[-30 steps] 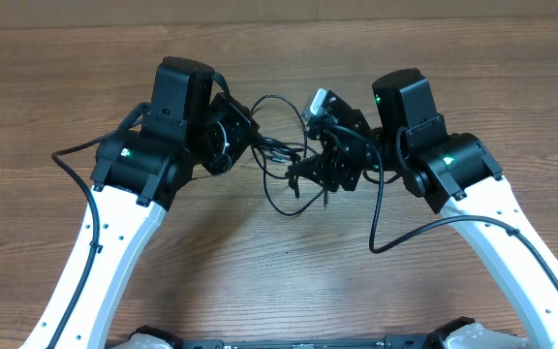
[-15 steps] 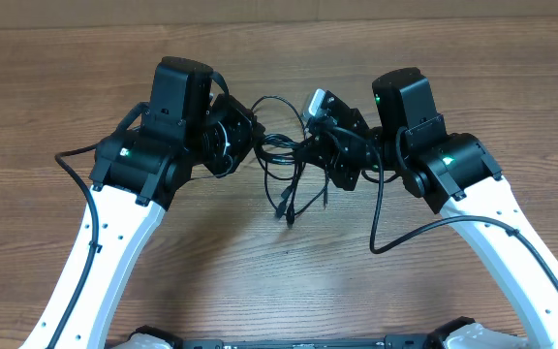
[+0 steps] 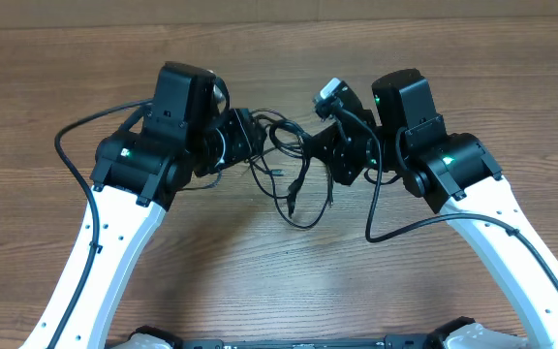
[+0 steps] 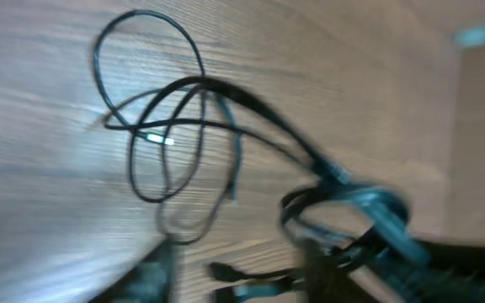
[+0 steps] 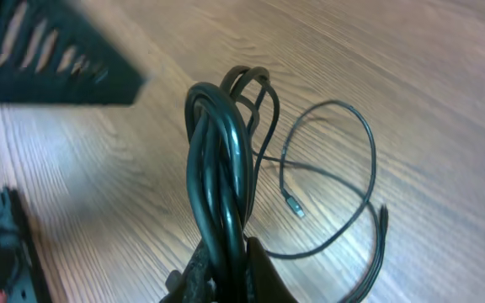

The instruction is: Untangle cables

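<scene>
Right end effector is now pinching the cables: its wrist view shows several black strands gathered into one thick twist that runs straight down between the fingers, whereas a second ago it stood spread at the knot. Since then the tangle has stayed about where it was, and its loose loops still droop toward the desk between the two arms, with a small plug free at the end of one thin strand. Left end effector sits just beside the other end of the tangle; its own view is too blurred for us to say whether it is spread or pressed together, or whether it holds any strand. We judge this to be a change of grip that gives us a firm anchor on the right but leaves the twist itself unopened, so most of the separating lies ahead. We see no container anywhere, so nothing is held in one
</scene>
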Motion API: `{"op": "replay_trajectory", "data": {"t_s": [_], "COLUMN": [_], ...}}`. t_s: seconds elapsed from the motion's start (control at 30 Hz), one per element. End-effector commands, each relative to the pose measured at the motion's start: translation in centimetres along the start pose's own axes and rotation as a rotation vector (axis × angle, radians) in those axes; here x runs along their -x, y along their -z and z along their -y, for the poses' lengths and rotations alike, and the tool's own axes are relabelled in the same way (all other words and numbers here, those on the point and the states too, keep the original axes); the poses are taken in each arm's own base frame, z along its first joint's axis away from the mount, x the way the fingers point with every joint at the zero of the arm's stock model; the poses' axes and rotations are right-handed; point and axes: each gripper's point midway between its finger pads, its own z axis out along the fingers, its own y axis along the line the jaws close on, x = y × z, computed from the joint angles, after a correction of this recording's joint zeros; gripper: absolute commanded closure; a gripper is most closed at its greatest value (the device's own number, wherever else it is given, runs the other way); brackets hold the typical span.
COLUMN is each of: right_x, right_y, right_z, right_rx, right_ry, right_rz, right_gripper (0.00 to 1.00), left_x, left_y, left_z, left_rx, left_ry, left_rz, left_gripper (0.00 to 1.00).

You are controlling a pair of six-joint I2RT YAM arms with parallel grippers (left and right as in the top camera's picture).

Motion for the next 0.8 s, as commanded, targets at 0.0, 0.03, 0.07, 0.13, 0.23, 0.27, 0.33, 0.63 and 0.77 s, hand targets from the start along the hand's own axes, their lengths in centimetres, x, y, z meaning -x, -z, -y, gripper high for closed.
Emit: {"op": "replay_trajectory", "data": {"t_s": [0.0, 0.03, 0.07, 0.13, 0.23, 0.27, 0.33, 0.63, 0.77], "right_x": [0.8, 0.9, 0.9, 0.9, 1.2, 1.3, 1.7, 2.5, 2.7], "right_y": [0.8, 0.8, 0.8, 0.8, 0.8, 0.8, 0.9, 1.5, 1.6], "right_z": [0.3, 0.3, 0.3, -0.1, -1.4, -1.8, -2.5, -4.8, -5.3], "right_rx": [-0.037, -0.036, -0.034, -0.007, 0.067, 0.091, 0.135, 0.274, 0.308], "right_ry": [-0.165, -0.193, -0.217, -0.233, -0.229, -0.225, -0.213, -0.190, -0.183], "right_rz": [0.032, 0.036, 0.037, 0.037, 0.041, 0.046, 0.056, 0.079, 0.084], "right_gripper": [0.96, 0.96, 0.96, 0.96, 0.96, 0.96, 0.96, 0.96, 0.96], "left_x": [0.4, 0.4, 0.4, 0.4, 0.4, 0.3, 0.0, 0.4, 0.2], "left_y": [0.8, 0.8, 0.8, 0.8, 0.8, 0.8, 0.8, 0.9, 1.1], "left_z": [0.5, 0.5, 0.5, 0.5, 0.6, 0.8, 1.6, 2.9, 4.1], "left_rx": [0.002, 0.002, 0.002, 0.002, -0.003, -0.017, -0.057, -0.120, -0.188], "left_ry": [-0.203, -0.219, -0.241, -0.295, -0.363, -0.382, -0.413, -0.415, -0.427], "left_rz": [0.026, 0.026, 0.026, 0.026, 0.022, 0.018, 0.009, 0.028, 0.021], "left_gripper": [0.68, 0.70, 0.71, 0.70, 0.65, 0.63, 0.59, 0.50, 0.49]}}
